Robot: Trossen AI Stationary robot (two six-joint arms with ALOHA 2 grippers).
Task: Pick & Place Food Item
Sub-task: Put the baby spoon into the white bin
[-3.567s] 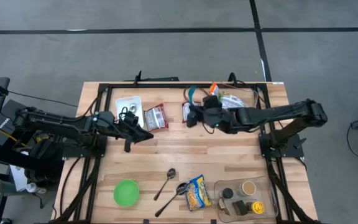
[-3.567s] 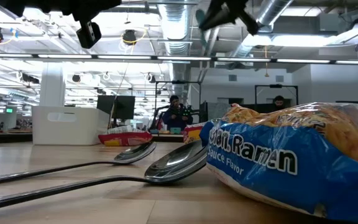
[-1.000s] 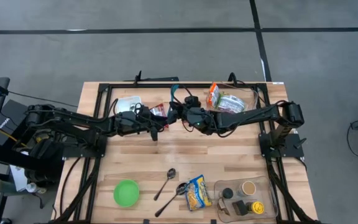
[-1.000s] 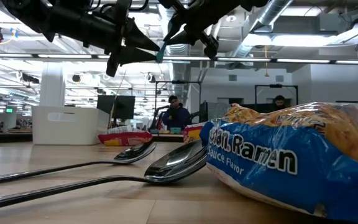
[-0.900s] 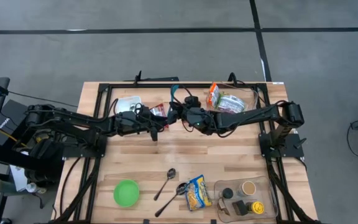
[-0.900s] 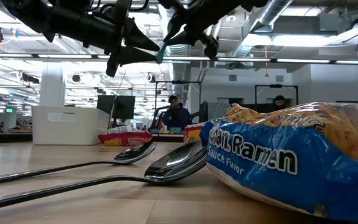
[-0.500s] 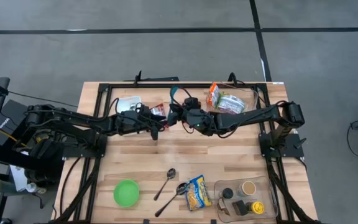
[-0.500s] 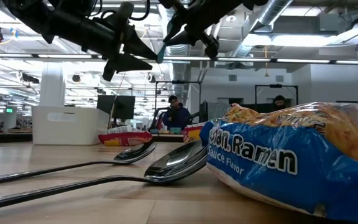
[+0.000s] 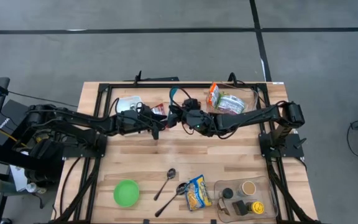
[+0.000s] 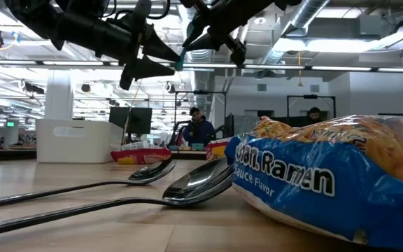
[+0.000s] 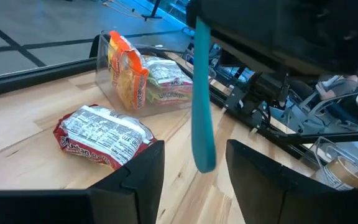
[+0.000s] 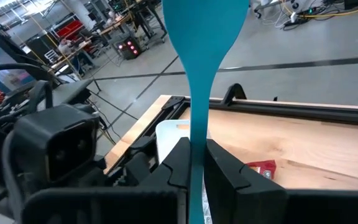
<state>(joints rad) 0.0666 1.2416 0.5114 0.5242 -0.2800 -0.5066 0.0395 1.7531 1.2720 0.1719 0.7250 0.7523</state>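
Left gripper (image 11: 194, 147): held above the back-centre of the table (image 9: 229, 155), jaws apart, nothing gripped. The handle of the teal utensil (image 11: 201, 93) hangs between the two fingers with no contact visible on either side.

Teal utensil is clamped in the right gripper (image 12: 194, 157), jaws closed tight on the narrow handle, broad end pointed away from the wrist. The grippers are nearly tip to tip in the high view.

Food items are untouched:
- red ramen packet (image 11: 101, 133), flat on the table below and just beside the grippers
- orange packet (image 11: 127, 70), upright in the clear container (image 11: 166, 87) further right at the back edge
- blue-and-yellow ramen bag (image 9: 197, 191), at the front edge beside two spoons (image 9: 166, 182), well apart from both arms

Step, as judged: a utensil handover is set up between the arms; no food pick is started. It is meant to go from the right gripper to the left.

Next move, as judged: the left gripper is to be closed on the handle of the teal utensil. The red packet's wrapper is slack and likely slippery, so a grip across the short side is advised.
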